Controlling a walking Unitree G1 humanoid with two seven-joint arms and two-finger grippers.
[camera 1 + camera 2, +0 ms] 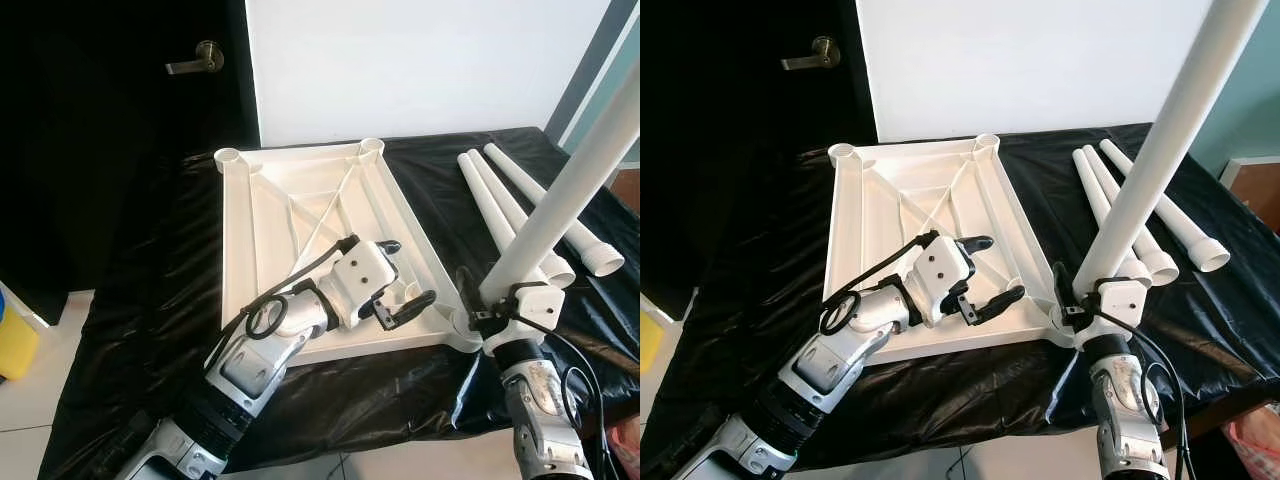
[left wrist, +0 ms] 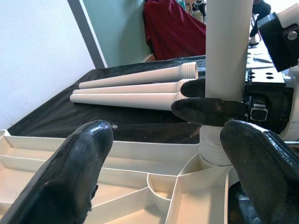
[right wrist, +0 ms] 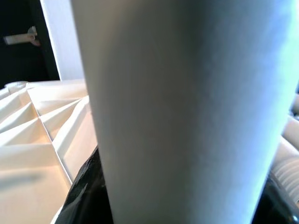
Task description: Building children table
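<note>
R gripper (image 1: pixel 478 312) clamps leg (image 1: pixel 560 200) at tabletop (image 1: pixel 262 210) corner | L gripper (image 1: pixel 400 280) open, empty | 3 spare legs (image 1: pixel 520 205) beside

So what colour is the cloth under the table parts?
Black: the cloth is a shiny black sheet, clearest in the left eye view.

one tabletop (image 1: pixel 262 215); four legs (image 1: pixel 500 200), seemingly
</note>
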